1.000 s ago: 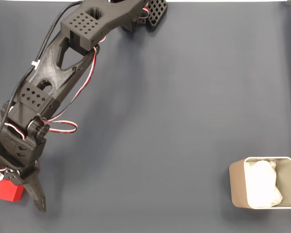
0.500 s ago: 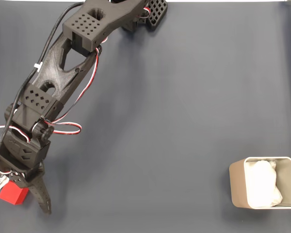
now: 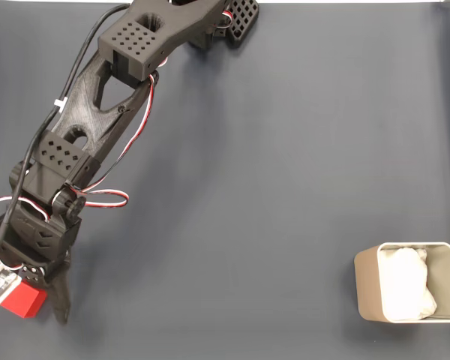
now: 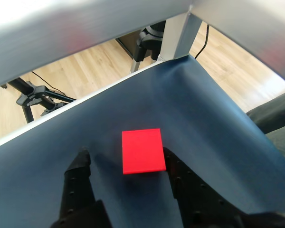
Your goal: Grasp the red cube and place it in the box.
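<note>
In the wrist view the gripper (image 4: pixel 126 159) was seen spread open, its two fingers (image 4: pixel 80 164) set on either side of the one red cube (image 4: pixel 142 150); the right finger lay just beside the cube, nothing being clasped. In the fixed view the cube (image 3: pixel 24 301) sat at 8 o'clock on the dark mat (image 3: pixel 285 187), one box (image 3: pixel 366 285) at 4 o'clock, well apart. The arm (image 3: pixel 97 105) was stretched from 12 o'clock down towards the cube.

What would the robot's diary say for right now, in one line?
phase: pre-grasp | gripper: open, straddling red cube | box: far right, no cube inside
</note>
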{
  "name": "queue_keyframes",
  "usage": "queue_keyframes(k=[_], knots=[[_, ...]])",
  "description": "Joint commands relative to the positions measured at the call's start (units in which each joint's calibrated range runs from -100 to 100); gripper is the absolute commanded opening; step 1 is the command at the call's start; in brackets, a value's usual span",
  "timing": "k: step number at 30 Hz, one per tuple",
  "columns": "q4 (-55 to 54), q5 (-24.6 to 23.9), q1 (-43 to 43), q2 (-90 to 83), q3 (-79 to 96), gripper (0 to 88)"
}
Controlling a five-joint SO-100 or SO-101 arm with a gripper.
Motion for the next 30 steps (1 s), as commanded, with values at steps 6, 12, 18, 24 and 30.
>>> queue_keyframes(k=[6, 12, 18, 24, 30], knots=[[0.84, 1.17, -0.29, -5.12, 0.30, 27.0], [0.84, 1.42, -0.36, -5.82, 0.93, 23.0], [0.60, 1.07, -0.43, -6.25, 0.93, 23.3], [0.84, 1.27, -0.65, -6.77, 1.21, 19.2], [0.84, 1.37, -0.86, -7.90, 2.21, 16.1]])
